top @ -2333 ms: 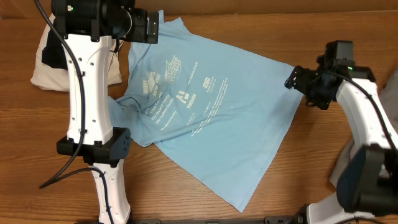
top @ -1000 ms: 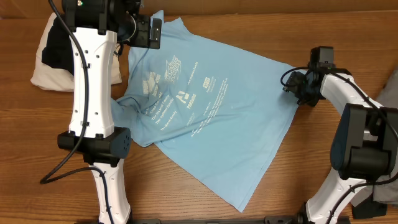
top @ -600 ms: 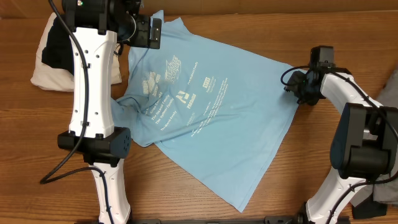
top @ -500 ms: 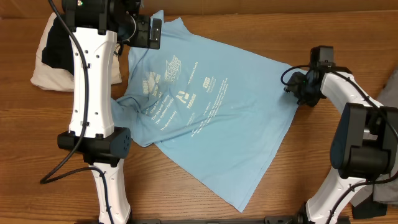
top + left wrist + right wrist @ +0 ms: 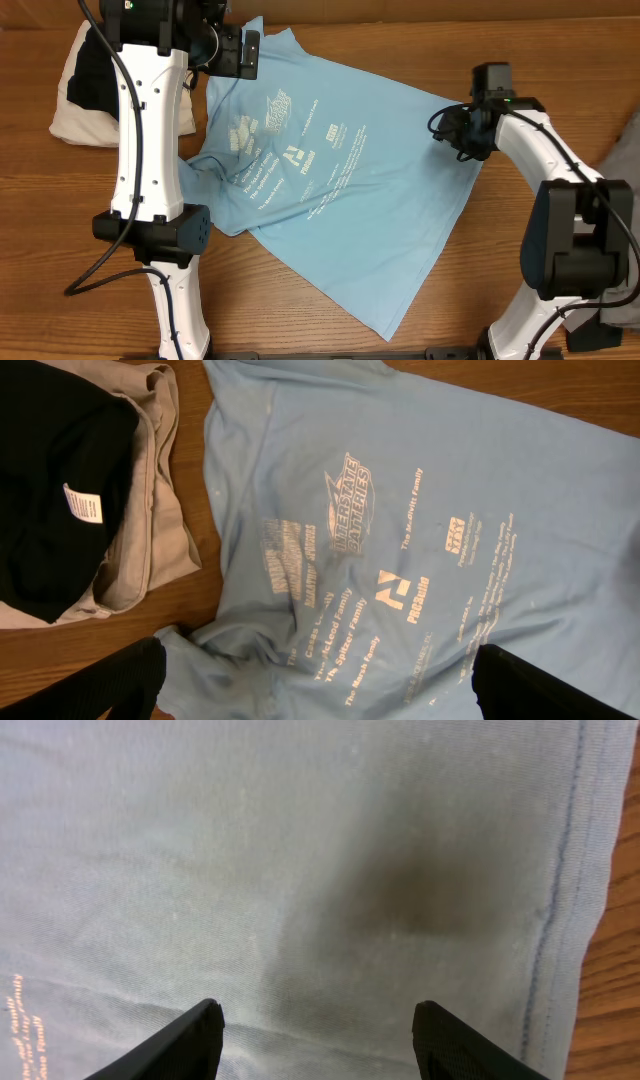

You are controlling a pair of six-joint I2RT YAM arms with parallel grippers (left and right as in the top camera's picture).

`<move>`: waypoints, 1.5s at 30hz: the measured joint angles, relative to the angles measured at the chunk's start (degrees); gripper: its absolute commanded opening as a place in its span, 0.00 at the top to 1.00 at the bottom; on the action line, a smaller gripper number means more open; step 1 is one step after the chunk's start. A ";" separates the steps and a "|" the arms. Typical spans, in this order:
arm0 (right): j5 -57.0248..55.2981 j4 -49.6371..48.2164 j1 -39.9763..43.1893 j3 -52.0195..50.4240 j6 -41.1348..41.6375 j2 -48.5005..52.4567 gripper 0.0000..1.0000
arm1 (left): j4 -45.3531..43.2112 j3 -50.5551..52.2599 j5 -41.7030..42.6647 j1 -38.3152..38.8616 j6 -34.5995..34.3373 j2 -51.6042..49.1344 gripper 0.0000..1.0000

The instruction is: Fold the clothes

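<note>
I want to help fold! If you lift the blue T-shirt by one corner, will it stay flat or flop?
Probably flop: the T-shirt lies thin and flat on the table, with soft wrinkles on one side. Lifted by a corner, the rest would likely hang and drag. It looks light, so a push would probably bunch it up.

The T-shirt is sky blue, its printed lettering white and pale pink; a black garment with a white tag lies on a beige garment; the table is warm brown wood grain; the left arm is white with black joints.
</note>
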State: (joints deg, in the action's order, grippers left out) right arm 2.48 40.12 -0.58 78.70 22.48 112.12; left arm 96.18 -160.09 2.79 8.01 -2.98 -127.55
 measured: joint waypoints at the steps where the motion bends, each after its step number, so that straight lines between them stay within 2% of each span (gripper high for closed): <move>1: -0.48 -0.04 -0.33 0.00 0.00 0.02 0.36 | 0.00 0.00 0.00 0.00 0.00 0.00 0.00; 11: -3.15 -1.88 -0.63 0.33 -0.04 5.38 0.36 | 0.02 0.00 0.00 0.00 0.00 0.00 0.00; 40: -7.32 -12.44 -0.74 5.05 -0.35 11.67 0.37 | 0.04 0.00 0.00 0.00 0.00 0.00 0.00; 45: -7.82 -13.73 -0.68 5.22 -0.81 12.20 0.45 | 0.04 0.00 0.00 0.00 -0.02 0.00 0.00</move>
State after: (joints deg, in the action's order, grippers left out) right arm -5.34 26.39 -1.26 83.92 21.67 124.31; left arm 96.23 -160.09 2.79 8.01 -3.01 -127.55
